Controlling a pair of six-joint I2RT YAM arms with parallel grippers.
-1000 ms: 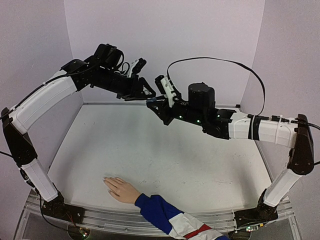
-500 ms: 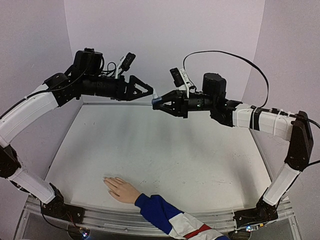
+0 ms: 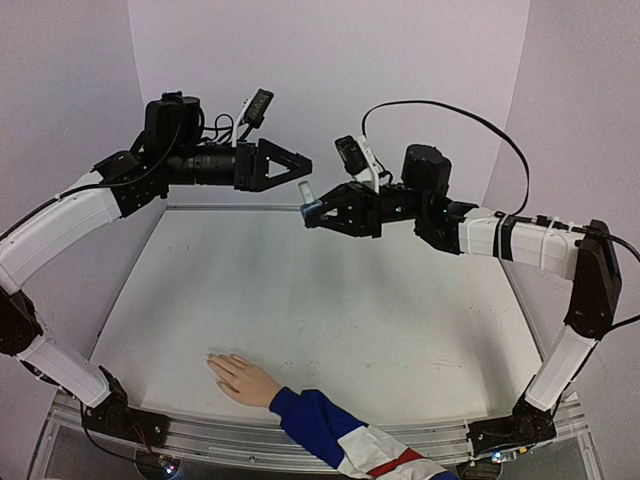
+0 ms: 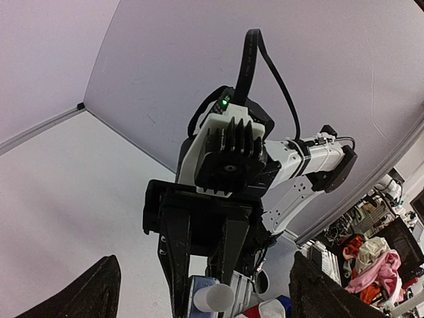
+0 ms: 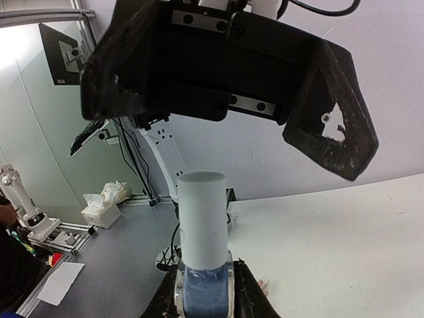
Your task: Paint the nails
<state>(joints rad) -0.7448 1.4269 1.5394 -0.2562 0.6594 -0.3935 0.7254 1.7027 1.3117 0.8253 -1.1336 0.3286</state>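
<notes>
Closest, at the near edge of the smooth white table (image 3: pixel 380 320), lies a pale hand (image 3: pixel 245 380). It looks soft and skin-coloured, and it rests flat with its fingers pointing left. The nails (image 3: pixel 213 360) are at the fingertips, too tiny to make out. A cloth sleeve (image 3: pixel 335 432) in blue, white and red covers the arm behind the hand.

Farther back, high above the table, the two arms face each other nose to nose. The right gripper (image 3: pixel 316 210) is closed around a small blue bottle (image 5: pixel 202 291) and its black fingers squeeze the sides. The bottle's white cap (image 5: pixel 202 228) is a smooth round tube that sticks out past the fingers. The left gripper (image 3: pixel 303 168) is spread wide and holds nothing — its two black fingers are pointy like triangles and look rough. They are just beside the cap, but they do not touch it. The bottle is well apart from the nails. A plain pale wall (image 3: pixel 330 60) stands at the very back.
</notes>
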